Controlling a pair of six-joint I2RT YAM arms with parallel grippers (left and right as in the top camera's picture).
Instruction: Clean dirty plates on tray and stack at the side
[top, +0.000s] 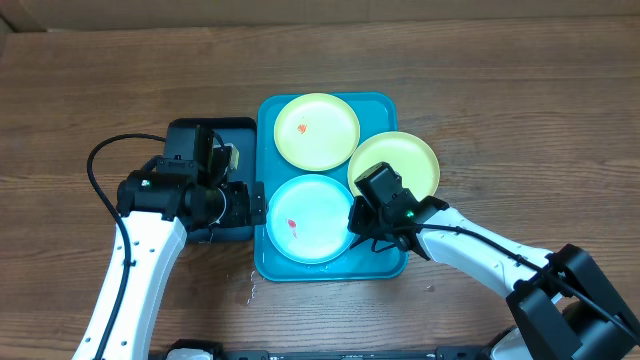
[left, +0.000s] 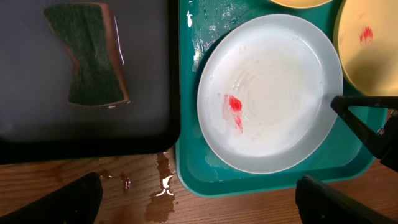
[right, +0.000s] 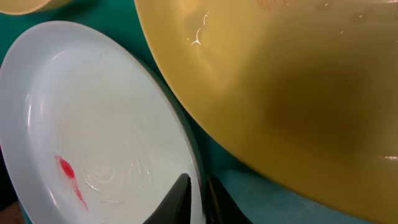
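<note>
The teal tray (top: 330, 272) holds three plates. A pale yellow-green plate (top: 316, 131) with a red smear lies at the back. A second yellow-green plate (top: 400, 160) leans over the tray's right rim. The light blue plate (top: 310, 218) lies at the front, with a red smear left of its centre (left: 234, 106). My right gripper (top: 355, 222) is shut on the blue plate's right rim, one finger inside and one outside (right: 199, 196). My left gripper (left: 199, 199) is open and empty, above the table by the tray's front-left corner.
A dark navy-black tray (top: 210, 130) lies against the teal tray's left side, with a green sponge (left: 87, 56) in it. A small water puddle (left: 163, 186) lies on the wooden table in front of the two trays. Water drops wet the teal tray's floor (left: 205, 31).
</note>
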